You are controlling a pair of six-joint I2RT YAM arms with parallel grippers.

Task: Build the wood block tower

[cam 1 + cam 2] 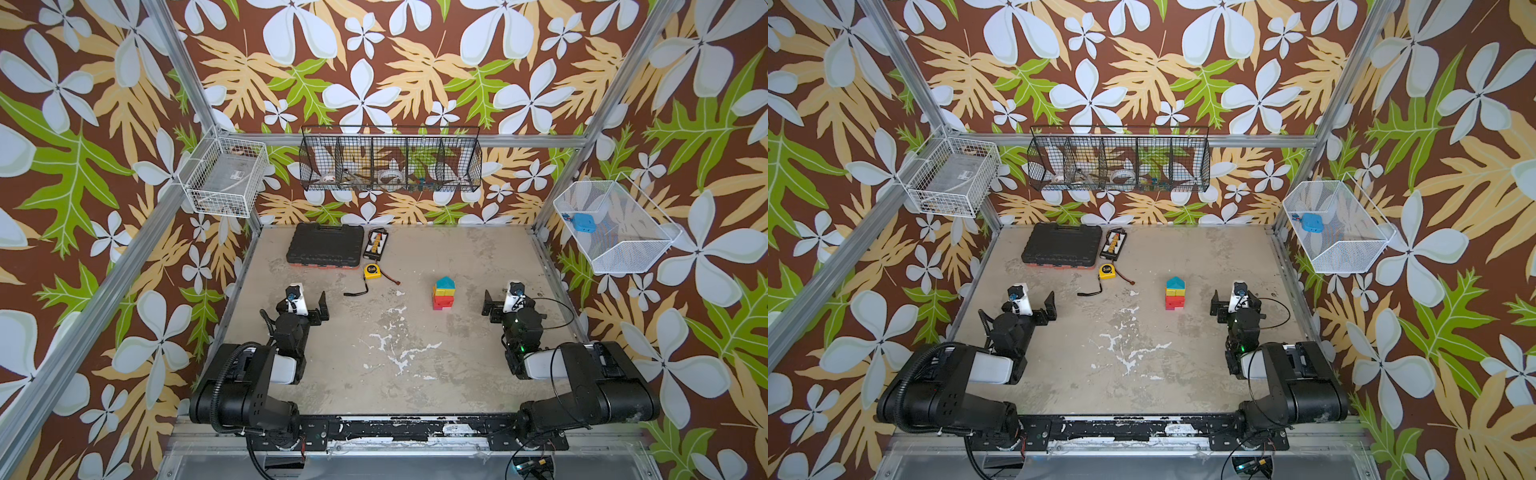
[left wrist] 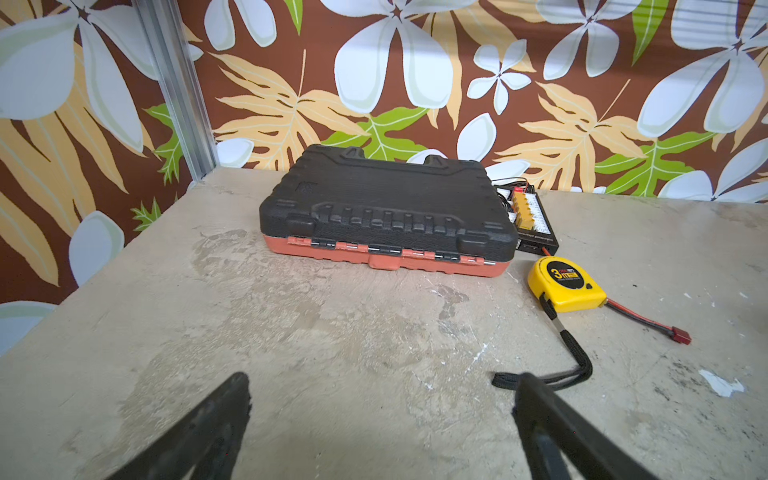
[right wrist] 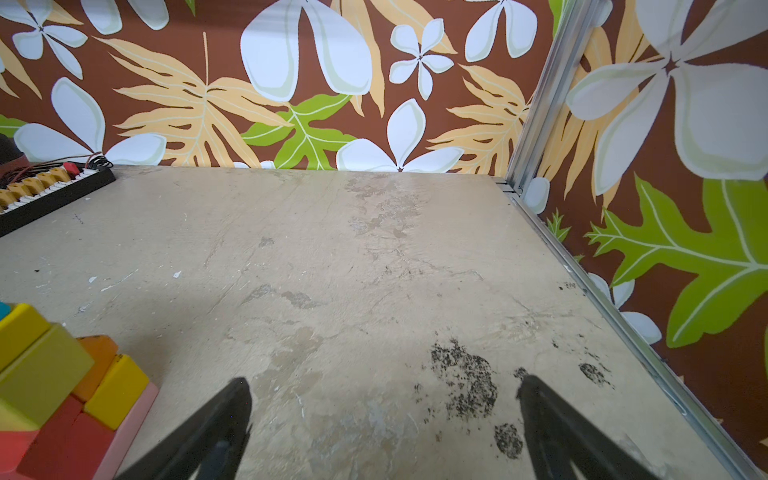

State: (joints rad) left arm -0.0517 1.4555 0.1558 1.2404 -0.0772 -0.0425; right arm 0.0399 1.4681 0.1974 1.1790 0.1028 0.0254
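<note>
The tower (image 1: 444, 294) stands upright on the table (image 1: 395, 374), right of the middle in both top views; pink base, red above, yellow and orange next, a teal house-shaped block as peak; the right gripper (image 3: 384, 384) is near it on the right, jaws spread wide, nothing between them, clear of the blocks; the left gripper (image 2: 382, 386) is well apart on the left, jaws equally wide and empty; the tape measure (image 2: 567, 282) lies beyond it, its strap (image 2: 577, 365) looping close to one fingertip; the black case (image 1: 326, 248) lies by the back wall, a connector board (image 1: 376, 244) just beside it.
</note>
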